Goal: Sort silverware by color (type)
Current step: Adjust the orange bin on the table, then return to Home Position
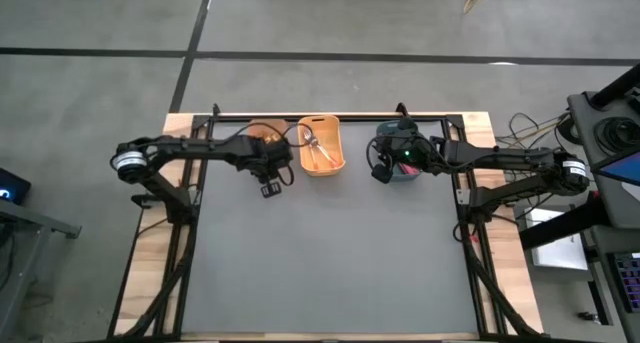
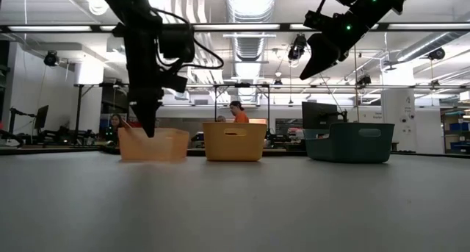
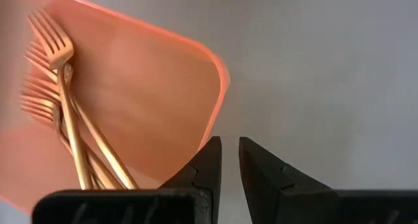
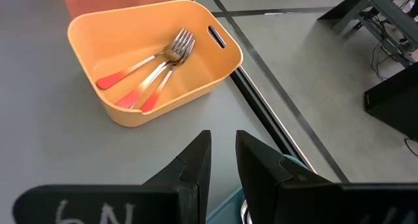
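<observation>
Nearest, the left gripper's fingers stand slightly parted and empty just outside the pink bin holding gold forks. The right gripper's fingers likewise, over the teal bin; red-handled forks lie in the orange bin. All bins line the surface's far edge. A careless descent might tip a bin.

In the left wrist view the gold forks run out of sight behind the left gripper, so their handle ends are hidden, and the pink bin is cut off by the picture's edge. From above, the right gripper covers the teal bin; its contents perhaps cannot be told.
</observation>
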Robot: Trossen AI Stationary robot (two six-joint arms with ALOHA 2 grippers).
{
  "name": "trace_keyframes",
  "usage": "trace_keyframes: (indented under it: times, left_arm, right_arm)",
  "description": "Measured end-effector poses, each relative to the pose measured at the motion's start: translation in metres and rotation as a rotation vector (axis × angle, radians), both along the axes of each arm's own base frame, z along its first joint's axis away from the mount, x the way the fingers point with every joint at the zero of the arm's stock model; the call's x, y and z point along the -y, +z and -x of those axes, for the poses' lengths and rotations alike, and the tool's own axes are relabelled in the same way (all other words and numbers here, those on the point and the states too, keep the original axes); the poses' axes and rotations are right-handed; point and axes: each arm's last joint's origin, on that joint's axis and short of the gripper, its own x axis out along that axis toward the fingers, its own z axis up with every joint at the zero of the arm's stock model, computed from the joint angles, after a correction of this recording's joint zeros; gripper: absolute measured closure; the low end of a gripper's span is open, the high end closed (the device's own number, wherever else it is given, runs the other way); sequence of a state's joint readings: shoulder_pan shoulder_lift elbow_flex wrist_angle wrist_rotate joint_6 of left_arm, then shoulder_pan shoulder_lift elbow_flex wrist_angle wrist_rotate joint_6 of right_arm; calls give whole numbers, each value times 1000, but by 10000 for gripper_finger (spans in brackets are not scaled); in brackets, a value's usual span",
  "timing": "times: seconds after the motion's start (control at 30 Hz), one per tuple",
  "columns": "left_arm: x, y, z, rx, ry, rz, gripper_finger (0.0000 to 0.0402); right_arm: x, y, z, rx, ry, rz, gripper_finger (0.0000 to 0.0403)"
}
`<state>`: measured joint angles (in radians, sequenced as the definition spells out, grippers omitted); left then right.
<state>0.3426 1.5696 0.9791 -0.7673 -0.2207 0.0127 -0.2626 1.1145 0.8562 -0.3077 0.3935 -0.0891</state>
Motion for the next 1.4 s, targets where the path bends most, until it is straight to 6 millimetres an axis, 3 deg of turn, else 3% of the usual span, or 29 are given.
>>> trace_keyframes:
  times: [0.47,0.67,0.8,1.1,1.23,1.4]
  left_arm:
    - [-18,1,4,15,20,-24,365]
    - [-4,13,4,103,-47,67,365]
    - [14,21,10,222,-127,86,365]
    - [64,35,56,501,-253,48,365]
    - [71,42,81,649,-284,7,365]
    - [75,45,107,834,-308,-29,365]
  right_arm:
    - [0,0,0,0,0,0,339]
    - [0,0,-1,7,19,-5,339]
    - [-4,-11,-3,26,167,-34,339]
    - [-12,-49,1,189,364,-121,339]
    - [-13,-57,5,260,365,-107,339]
    - [-14,-53,9,309,367,-92,339]
